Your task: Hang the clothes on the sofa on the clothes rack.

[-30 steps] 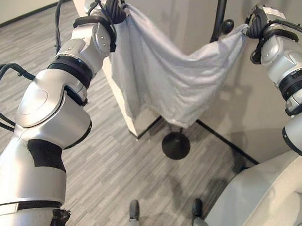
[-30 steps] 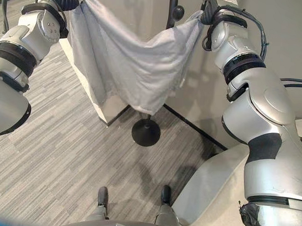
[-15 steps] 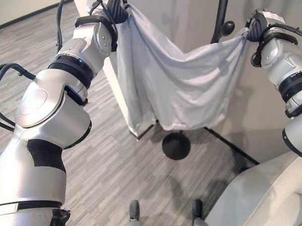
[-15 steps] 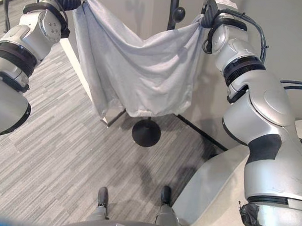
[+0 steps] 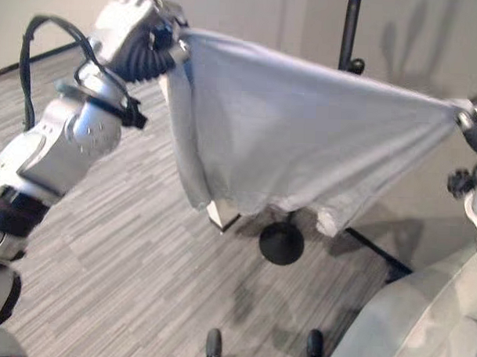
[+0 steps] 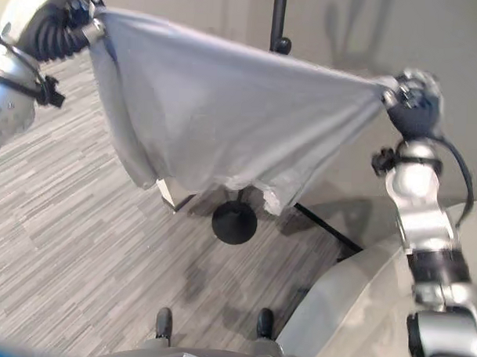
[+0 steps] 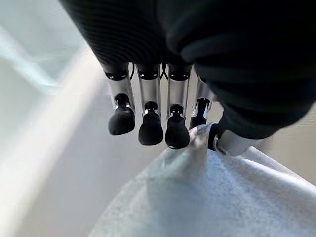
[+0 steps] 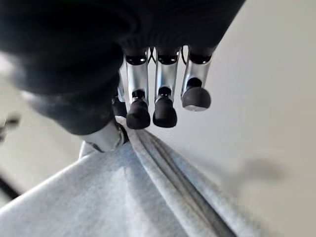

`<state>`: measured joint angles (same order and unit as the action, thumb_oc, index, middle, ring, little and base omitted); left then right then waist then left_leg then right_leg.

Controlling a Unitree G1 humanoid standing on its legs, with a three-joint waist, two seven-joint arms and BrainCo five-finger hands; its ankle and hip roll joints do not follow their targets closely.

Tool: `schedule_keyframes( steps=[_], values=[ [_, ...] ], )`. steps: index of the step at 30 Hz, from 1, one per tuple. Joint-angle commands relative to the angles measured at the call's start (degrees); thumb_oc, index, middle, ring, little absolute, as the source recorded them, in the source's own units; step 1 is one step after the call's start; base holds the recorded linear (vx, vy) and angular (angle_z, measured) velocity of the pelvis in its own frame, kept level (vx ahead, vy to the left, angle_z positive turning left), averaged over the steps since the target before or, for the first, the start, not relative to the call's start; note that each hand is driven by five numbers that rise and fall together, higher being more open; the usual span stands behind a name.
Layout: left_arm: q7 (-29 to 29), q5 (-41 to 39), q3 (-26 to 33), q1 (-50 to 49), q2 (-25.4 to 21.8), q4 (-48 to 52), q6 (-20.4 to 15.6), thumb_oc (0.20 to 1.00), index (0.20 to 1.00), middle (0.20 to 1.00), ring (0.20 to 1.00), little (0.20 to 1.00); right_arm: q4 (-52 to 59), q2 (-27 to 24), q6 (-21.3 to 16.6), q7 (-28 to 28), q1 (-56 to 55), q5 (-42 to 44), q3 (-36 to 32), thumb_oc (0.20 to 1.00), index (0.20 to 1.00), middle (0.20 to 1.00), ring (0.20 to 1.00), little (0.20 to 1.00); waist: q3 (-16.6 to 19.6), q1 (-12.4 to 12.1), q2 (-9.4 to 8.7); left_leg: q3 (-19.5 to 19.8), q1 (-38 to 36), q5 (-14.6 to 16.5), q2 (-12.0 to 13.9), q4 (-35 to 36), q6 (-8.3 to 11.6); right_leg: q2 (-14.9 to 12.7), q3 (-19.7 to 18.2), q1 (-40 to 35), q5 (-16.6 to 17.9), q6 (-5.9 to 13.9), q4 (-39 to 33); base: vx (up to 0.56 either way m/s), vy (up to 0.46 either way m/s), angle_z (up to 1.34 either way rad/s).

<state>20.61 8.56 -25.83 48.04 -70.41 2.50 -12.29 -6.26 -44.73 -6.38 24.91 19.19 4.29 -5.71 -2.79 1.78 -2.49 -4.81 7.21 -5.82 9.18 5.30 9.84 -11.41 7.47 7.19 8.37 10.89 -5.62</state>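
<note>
Cloth (image 5: 302, 141) stretched taut between left hand (image 5: 141, 42) and right hand (image 6: 412, 102), both pinching corners.

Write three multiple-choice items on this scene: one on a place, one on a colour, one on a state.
1. Where is the rack's round base?
A. on the sofa
B. on the floor below the cloth
C. in the left hand

2. What colour is the cloth?
A. light grey
B. red
C. black

3. How does the cloth hang?
A. folded on the floor
B. draped over the pole
C. stretched between both hands

Key: 1 B, the black disc sits under the cloth's lower edge. 2 A, it is pale grey throughout. 3 C, the left hand and right hand pinch opposite corners, top edge taut.
</note>
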Motion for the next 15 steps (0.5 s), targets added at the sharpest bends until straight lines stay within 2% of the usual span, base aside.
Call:
schedule_keyframes(
  steps=[1, 4, 7, 15],
  values=[
    [-0.4, 2.4, 9.6, 0.5, -0.3, -2.7, -2.1, 0.200, 0.200, 0.200, 0.200, 0.200, 1.5, -3.5, -4.6, 1.7, 6.6, -5.8, -3.8, 0.200, 0.200, 0.200, 0.200, 0.200, 1.6, -0.1, 1.58, -0.2, -3.5, 6.5, -5.5, -0.3, -5.89, 2.2, 2.2, -3.4, -8.1, 2.97, 0.6, 0.07, 0.051, -0.15],
    [-0.5, 2.4, 20.0, -8.6, 2.0, 2.8, -2.4, 0.200, 0.200, 0.200, 0.200, 0.200, 5.1, -0.3, -4.6, 1.6, 3.7, -7.4, -7.0, 0.200, 0.200, 0.200, 0.200, 0.200, 3.6, -0.2, 0.90, -0.6, -5.9, 7.7, -5.7, -0.3, -6.26, 1.9, 1.8, -5.1, -8.3, 2.88, 0.6, 0.06, 0.062, -0.13],
    [-0.9, 2.7, 24.2, -12.0, 3.6, 5.5, -2.4, 0.200, 0.200, 0.200, 0.200, 0.200, 6.1, 0.5, -4.1, 1.2, 3.5, -8.6, -6.9, 0.200, 0.200, 0.200, 0.200, 0.200, 5.0, 0.0, 0.81, -1.0, -7.2, 8.3, -6.1, -0.3, -6.56, 1.4, 1.7, -6.0, -8.3, 3.02, 0.6, 0.04, 0.071, 0.01],
    [-1.8, 3.5, 26.6, -13.9, 6.1, 7.9, -2.5, 0.200, 0.200, 0.200, 0.200, 0.200, 6.1, 1.4, -3.2, -0.1, 5.5, -10.0, -4.7, 0.200, 0.200, 0.200, 0.200, 0.200, 6.6, -0.1, 0.95, -2.1, -9.8, 9.5, -7.5, -0.3, -7.56, -0.1, 1.5, -7.6, -7.4, 3.61, 0.6, 0.02, 0.077, -0.05]
  ],
)
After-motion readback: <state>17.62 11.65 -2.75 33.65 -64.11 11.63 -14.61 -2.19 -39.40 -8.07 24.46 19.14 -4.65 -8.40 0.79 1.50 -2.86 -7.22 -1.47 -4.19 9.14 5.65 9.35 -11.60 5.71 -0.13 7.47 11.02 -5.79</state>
